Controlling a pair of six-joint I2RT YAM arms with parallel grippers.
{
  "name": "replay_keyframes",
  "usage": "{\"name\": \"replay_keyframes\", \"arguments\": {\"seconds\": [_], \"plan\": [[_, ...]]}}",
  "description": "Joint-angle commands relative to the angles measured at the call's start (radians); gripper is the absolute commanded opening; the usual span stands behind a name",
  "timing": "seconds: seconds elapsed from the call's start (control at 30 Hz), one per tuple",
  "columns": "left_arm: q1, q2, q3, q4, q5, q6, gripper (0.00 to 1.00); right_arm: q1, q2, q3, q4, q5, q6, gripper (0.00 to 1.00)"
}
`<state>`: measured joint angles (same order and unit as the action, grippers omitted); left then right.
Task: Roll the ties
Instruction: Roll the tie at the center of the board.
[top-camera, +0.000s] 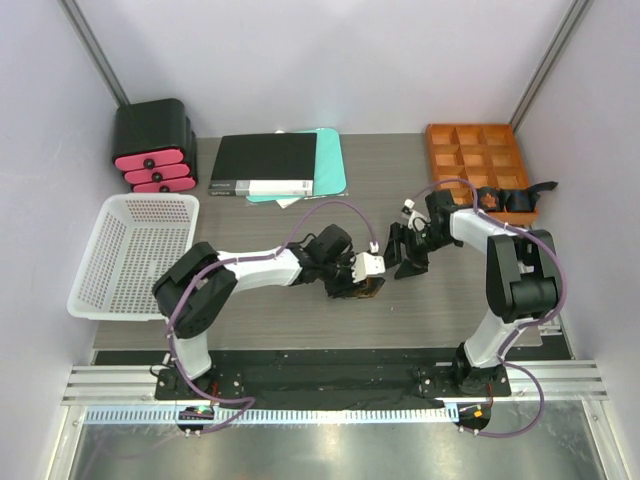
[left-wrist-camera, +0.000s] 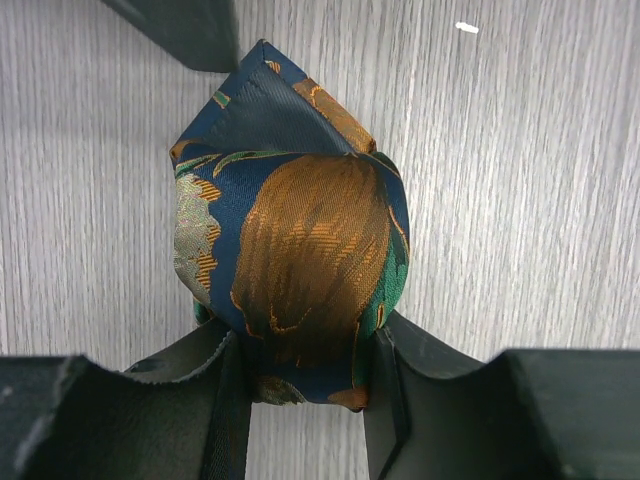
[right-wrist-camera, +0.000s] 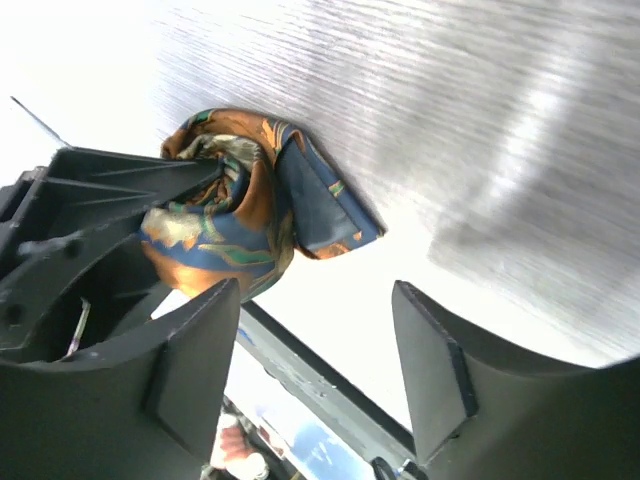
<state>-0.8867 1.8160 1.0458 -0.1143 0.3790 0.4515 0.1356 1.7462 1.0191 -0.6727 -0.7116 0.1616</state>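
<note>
Seen from above, a wood-grain table (top-camera: 460, 300) is sitting between pale walls on three sides. Near its middle, a little towards the near edge, the left gripper (left-wrist-camera: 305, 342) is clamping a rolled tie (left-wrist-camera: 300, 250). Its two dark fingers (left-wrist-camera: 180, 385) are pressing on the lower sides of the bundle. The roll is showing navy fabric with orange-gold and green leaf shapes, and a pointed flap is sticking up at its top. Whether the roll is resting on the table or hanging just above it cannot be told.

The right gripper (right-wrist-camera: 315, 295) is hovering just beside the roll on its right. Its jaws are spread wide, holding nothing and not touching the fabric.

Bare table is lying open in front of, behind and to the right of the two grippers. The edges are busier. A white basket (top-camera: 135, 250) is sitting at the left edge and reaching past it. A black drawer unit (top-camera: 150, 145) with pink drawer fronts is standing in the far left corner. Beside it, a black binder (top-camera: 265, 160) is lying on a teal folder (top-camera: 332, 160). An orange-brown compartment tray (top-camera: 470, 150) is filling the far right corner.

A dark shape (top-camera: 512, 198) is lying across the tray's near compartments, with a strip hanging past the right rim; it is too small to identify. The left arm is hiding most of the roll in the overhead view. The right wrist view is washing out to white around the roll. The left wrist view is cutting off the fingers at the bottom of the frame.
</note>
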Motion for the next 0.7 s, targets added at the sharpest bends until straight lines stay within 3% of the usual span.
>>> {"name": "replay_keyframes", "arguments": {"seconds": [0.0,0.07,0.13,0.27,0.47,0.67], "plan": [[-0.035,0.089,0.062,-0.277,-0.123,-0.027,0.13,0.004,-0.050,-0.042,0.036,-0.003,0.025,0.71],[-0.034,0.127,0.111,-0.315,-0.134,-0.036,0.13,0.004,-0.040,-0.065,0.083,-0.006,0.061,0.73],[-0.035,0.146,0.134,-0.327,-0.141,-0.034,0.13,0.005,-0.042,-0.103,0.131,-0.005,0.085,0.90],[-0.034,0.166,0.146,-0.337,-0.129,-0.036,0.13,0.006,-0.018,-0.145,0.232,0.034,0.112,0.99],[-0.034,0.181,0.151,-0.334,-0.123,-0.034,0.13,0.031,0.045,-0.162,0.338,0.026,0.104,1.00],[-0.034,0.186,0.154,-0.335,-0.123,-0.033,0.13,0.088,0.065,-0.197,0.407,0.012,0.121,0.87]]}}
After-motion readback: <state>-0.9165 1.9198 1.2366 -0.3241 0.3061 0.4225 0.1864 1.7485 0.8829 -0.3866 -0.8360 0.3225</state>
